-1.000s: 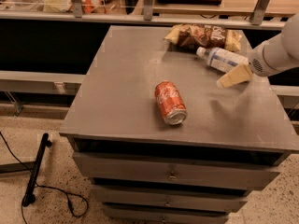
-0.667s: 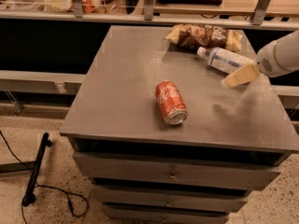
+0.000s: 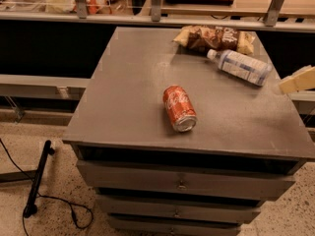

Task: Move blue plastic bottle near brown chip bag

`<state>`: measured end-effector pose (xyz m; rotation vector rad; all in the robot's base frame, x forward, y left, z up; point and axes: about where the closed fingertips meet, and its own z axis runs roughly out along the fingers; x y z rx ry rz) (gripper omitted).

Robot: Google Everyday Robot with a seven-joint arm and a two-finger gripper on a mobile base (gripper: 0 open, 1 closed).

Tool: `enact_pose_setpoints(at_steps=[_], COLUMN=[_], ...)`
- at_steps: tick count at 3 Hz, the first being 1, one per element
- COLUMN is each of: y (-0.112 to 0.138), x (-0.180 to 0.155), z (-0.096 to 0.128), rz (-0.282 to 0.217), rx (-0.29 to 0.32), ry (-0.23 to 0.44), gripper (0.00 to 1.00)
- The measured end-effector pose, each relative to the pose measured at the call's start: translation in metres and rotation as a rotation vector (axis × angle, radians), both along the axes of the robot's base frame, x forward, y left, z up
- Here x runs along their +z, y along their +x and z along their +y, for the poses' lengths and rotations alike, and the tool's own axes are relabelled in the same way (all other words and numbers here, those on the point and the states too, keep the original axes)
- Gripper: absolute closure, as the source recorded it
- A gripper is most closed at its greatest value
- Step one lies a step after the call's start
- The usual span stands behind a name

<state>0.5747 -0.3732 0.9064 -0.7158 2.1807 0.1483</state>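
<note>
Gripper (image 3: pixel 298 81) farther right, beyond table (image 3: pixel 123 97); one bottle (image 3: pixel 241 67), one bag (image 3: pixel 214 37), one can (image 3: pixel 179 108).

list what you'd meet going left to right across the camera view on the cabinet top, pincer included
red soda can → brown chip bag → blue plastic bottle → pincer, at the far right edge of the view
</note>
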Motion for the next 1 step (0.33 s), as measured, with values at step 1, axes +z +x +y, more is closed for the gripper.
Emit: enact_pose_setpoints(at_steps=[1], y=[-0.0044], x=[0.0074], z=[-0.0023], rz=[-0.026], rx=[0.053], ry=[-0.025], gripper=[0.0])
